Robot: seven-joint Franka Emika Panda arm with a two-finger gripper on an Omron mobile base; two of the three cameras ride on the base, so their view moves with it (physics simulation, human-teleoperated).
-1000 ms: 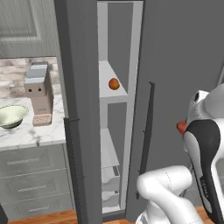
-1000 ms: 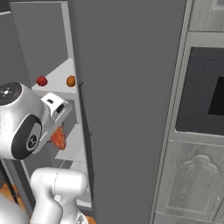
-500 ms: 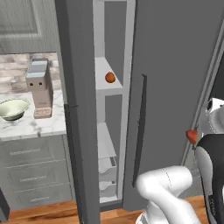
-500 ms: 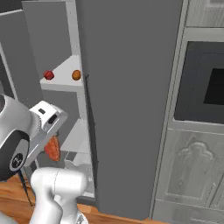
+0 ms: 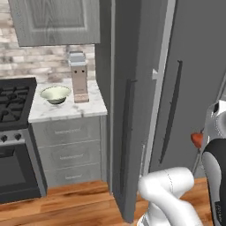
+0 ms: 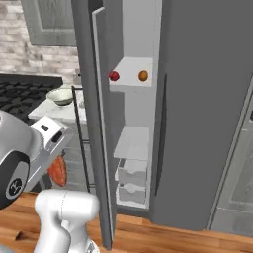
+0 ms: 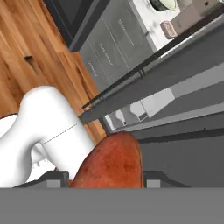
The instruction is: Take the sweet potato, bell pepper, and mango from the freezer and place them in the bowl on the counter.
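Observation:
My gripper (image 7: 109,178) is shut on the sweet potato (image 7: 111,162), a reddish-orange lump that also shows below the hand in the right base view (image 6: 58,171) and beside the arm in the left base view (image 5: 196,139). It hangs low, outside the freezer (image 6: 134,106), in front of its open door. The red bell pepper (image 6: 114,76) and the orange mango (image 6: 143,75) lie side by side on the freezer's upper shelf. The pale bowl (image 5: 55,94) stands on the marble counter (image 5: 66,111), to the left of the freezer and well away from my hand.
The freezer door (image 5: 128,114) stands open between my arm and the counter. A grey countertop appliance (image 5: 78,78) stands just right of the bowl, and a black gas stove (image 5: 13,100) lies to its left. Pale drawers (image 6: 132,174) fill the freezer's bottom. Wood floor lies below.
The whole picture has shifted as the base moved: the counter, bowl and stove now sit further into view. The sweet potato stays in my shut gripper.

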